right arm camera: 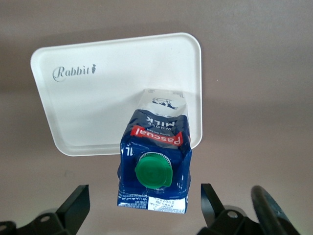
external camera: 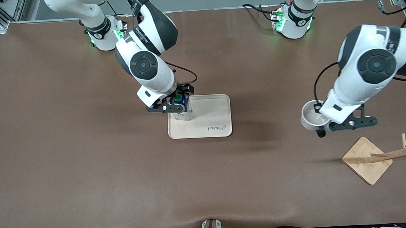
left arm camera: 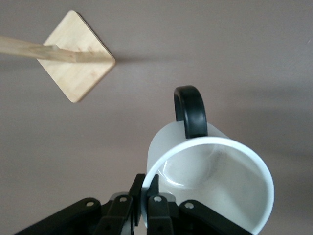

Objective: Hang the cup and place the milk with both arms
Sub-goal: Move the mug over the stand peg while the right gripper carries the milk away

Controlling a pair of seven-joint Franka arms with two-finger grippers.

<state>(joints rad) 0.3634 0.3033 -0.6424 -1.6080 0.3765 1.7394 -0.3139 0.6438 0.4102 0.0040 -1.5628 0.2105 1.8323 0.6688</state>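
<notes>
- The right gripper (right arm camera: 142,205) has its jaws spread wide, well clear of both sides of the milk carton (right arm camera: 155,157), gripping nothing.
- The carton stands on the cream tray (external camera: 209,110), at the edge toward the right arm's end of the table.
- The left gripper (left arm camera: 145,196) is clamped on the white cup's (left arm camera: 210,183) rim, holding it above the table.
- The wooden cup rack (external camera: 382,156) stands near the cup, nearer the front camera.
- The tray reads "Rabbit"; the carton reads "Pascual" and "MILK".
</notes>
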